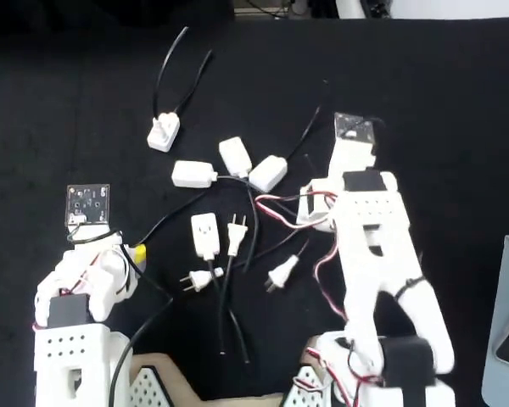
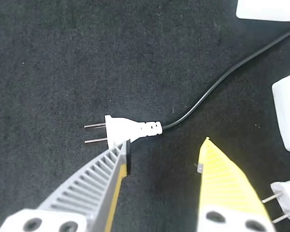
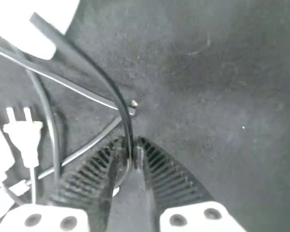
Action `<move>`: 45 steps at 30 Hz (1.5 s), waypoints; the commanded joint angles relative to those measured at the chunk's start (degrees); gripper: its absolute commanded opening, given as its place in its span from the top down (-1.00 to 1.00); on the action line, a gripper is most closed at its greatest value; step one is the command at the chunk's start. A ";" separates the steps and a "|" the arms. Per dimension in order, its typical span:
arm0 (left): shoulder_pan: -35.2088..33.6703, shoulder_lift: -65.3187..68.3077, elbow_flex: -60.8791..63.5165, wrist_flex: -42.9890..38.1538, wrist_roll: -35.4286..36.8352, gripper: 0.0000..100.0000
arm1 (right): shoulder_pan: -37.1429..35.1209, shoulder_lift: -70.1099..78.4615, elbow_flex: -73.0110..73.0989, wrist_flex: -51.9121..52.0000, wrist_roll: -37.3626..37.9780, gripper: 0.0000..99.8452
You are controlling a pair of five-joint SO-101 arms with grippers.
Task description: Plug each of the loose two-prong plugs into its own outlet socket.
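left gripper spread open | two-prong plug lies crosswise, just ahead of its grey fingertip | right gripper clenched on black cable

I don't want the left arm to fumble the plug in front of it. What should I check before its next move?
1. Left gripper open: ok.
2. Plug centred between the fingers: not ok. It lies at the tip of the grey finger, well off the yellow finger.
3. Prongs bare and straight: ok.
4. Right gripper closed on the black cable: ok.
5. That cable belongs to this plug: cannot tell.
6. Nearby outlet has a free socket: ok.
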 commanded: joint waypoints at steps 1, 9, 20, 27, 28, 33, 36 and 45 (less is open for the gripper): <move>-0.22 -0.62 -0.48 -1.14 -0.53 0.52 | -0.62 -3.47 -2.51 -1.76 2.90 0.98; -0.13 -0.62 0.04 -1.41 -0.53 0.52 | -5.63 -1.54 -2.51 -12.31 17.05 0.97; -0.13 -0.62 0.13 -1.49 -0.53 0.52 | -10.29 -7.60 -2.07 4.57 13.27 0.59; -0.04 -0.62 0.13 -1.49 -0.53 0.52 | -13.10 -8.84 2.51 8.97 5.45 0.70; -0.04 -0.62 0.13 -1.49 -0.53 0.52 | -14.24 -8.84 4.35 7.56 4.13 0.70; -0.04 -0.62 0.13 -1.49 -0.53 0.52 | -18.64 -8.84 10.86 -1.49 -2.02 0.70; -0.04 -0.62 0.13 -1.49 -0.53 0.52 | -19.34 -8.75 12.70 -4.13 -3.78 0.70; -0.04 -0.62 0.13 -1.49 -0.53 0.52 | -18.81 -6.37 15.43 -9.85 -6.59 0.70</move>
